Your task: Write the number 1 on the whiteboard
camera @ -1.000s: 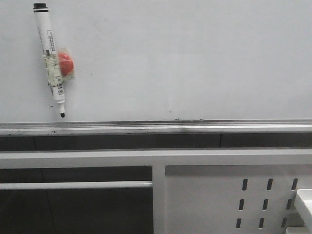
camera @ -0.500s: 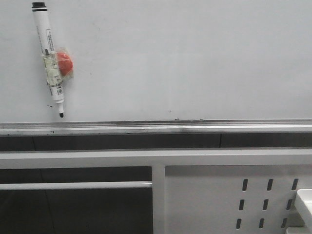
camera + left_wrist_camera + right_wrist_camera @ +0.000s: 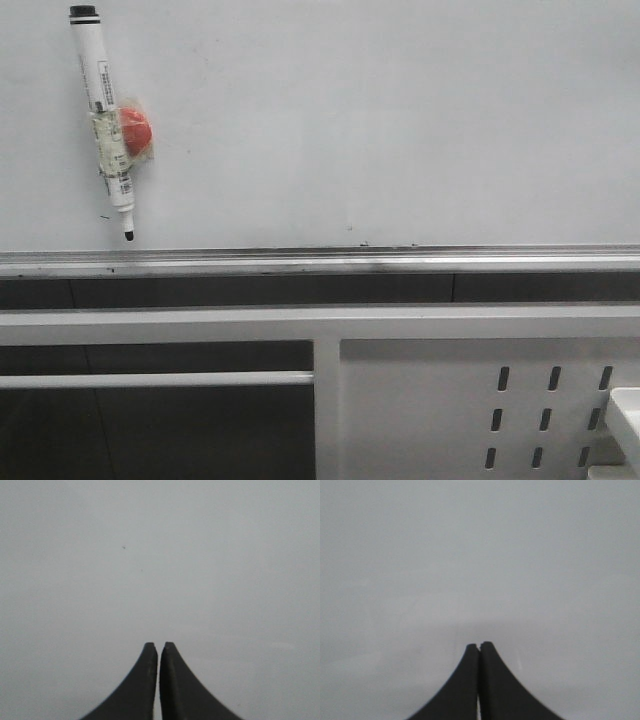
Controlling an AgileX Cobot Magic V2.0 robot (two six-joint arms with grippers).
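The whiteboard [image 3: 380, 120] fills the upper half of the front view, with its silver rail [image 3: 320, 262] along the lower edge. No stroke of the number 1 shows on it. A white marker pen [image 3: 104, 115] with a black tip pointing down sticks to the board at the upper left, held by a red magnet [image 3: 135, 132]. Neither gripper shows in the front view. In the left wrist view my left gripper [image 3: 159, 645] is shut and empty, facing plain grey board. In the right wrist view my right gripper [image 3: 479, 645] is shut and empty, facing the same grey surface.
Below the rail runs a white metal frame [image 3: 320, 325] with a slotted panel [image 3: 480, 410] at the lower right. A white box corner [image 3: 625, 415] sits at the right edge. Tiny dark specks [image 3: 362, 243] lie just above the rail.
The whole front view shifts a few pixels left and back right; nothing else differs.
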